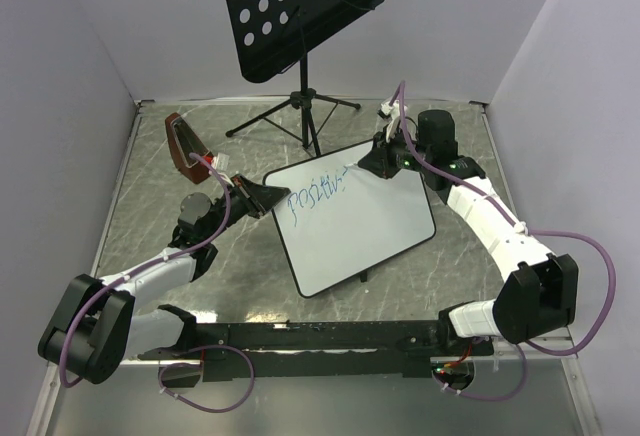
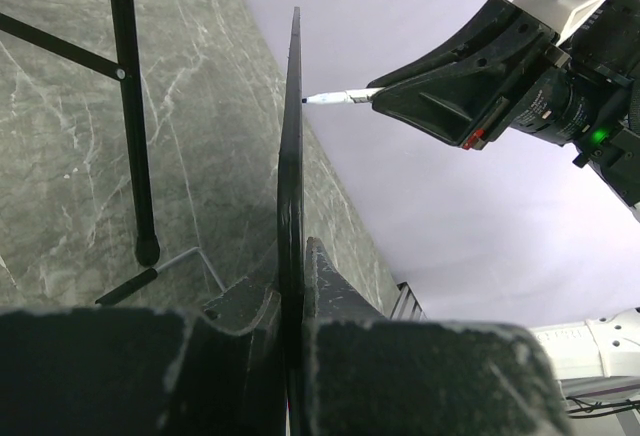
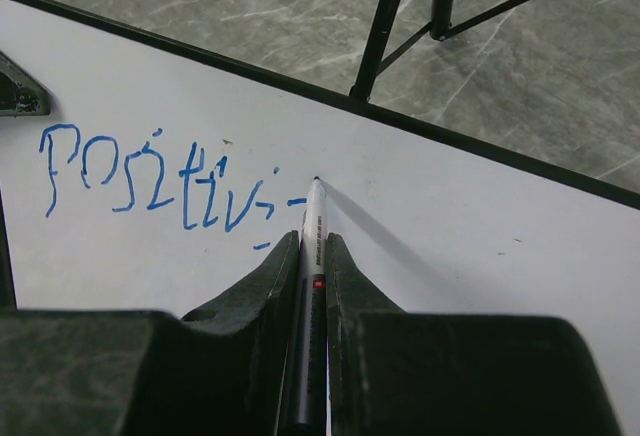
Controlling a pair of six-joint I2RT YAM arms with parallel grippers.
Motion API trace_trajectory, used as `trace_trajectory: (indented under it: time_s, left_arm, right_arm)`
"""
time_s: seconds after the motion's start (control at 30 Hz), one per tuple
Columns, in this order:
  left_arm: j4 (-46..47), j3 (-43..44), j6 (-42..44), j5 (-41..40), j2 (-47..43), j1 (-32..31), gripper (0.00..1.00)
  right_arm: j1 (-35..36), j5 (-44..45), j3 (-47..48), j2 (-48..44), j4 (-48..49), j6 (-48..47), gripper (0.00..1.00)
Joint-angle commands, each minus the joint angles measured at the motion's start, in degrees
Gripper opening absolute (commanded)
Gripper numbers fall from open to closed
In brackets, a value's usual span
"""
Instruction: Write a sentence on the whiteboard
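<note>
The whiteboard (image 1: 370,231) stands tilted at the middle of the table and appears edge-on in the left wrist view (image 2: 291,156). My left gripper (image 1: 266,196) is shut on its left edge, one finger on each face (image 2: 295,261). Blue letters of the sentence (image 1: 315,194) read roughly "Positiv-" (image 3: 150,181) along the board's upper part (image 3: 470,236). My right gripper (image 1: 386,159) is shut on a white marker (image 3: 313,226). The marker's tip rests on the board just right of the last stroke. The marker (image 2: 340,97) and right gripper (image 2: 445,91) also show from the left wrist.
A black perforated music stand (image 1: 300,11) rises behind the board, its tripod legs (image 1: 296,116) spread close to the board's far edge. A red-brown object (image 1: 185,146) lies at the left of the marbled table (image 1: 150,226). Grey walls enclose three sides.
</note>
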Motion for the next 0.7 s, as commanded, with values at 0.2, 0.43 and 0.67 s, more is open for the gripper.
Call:
trace_trajectory:
  time_s: [0.2,0.43,0.67]
  left_arm:
    - [7.4,0.9,2.1,1.9,-1.0,-0.4,0.01]
    - [6.4,1.2,2.6,1.8,-1.2,-0.4,0.01]
    - [7.4,1.3,2.1,1.9,-0.6,-0.4,0.01]
  right_arm:
    - [-0.3,-1.7,-0.5,-1.2,0.4,-1.1,0.00]
    - [-0.5,-2.0,-2.9,-3.2,-0.7,-1.9,0.00]
    - [-0.3,-2.1,-5.0,-5.4,-1.5,-2.6,0.00]
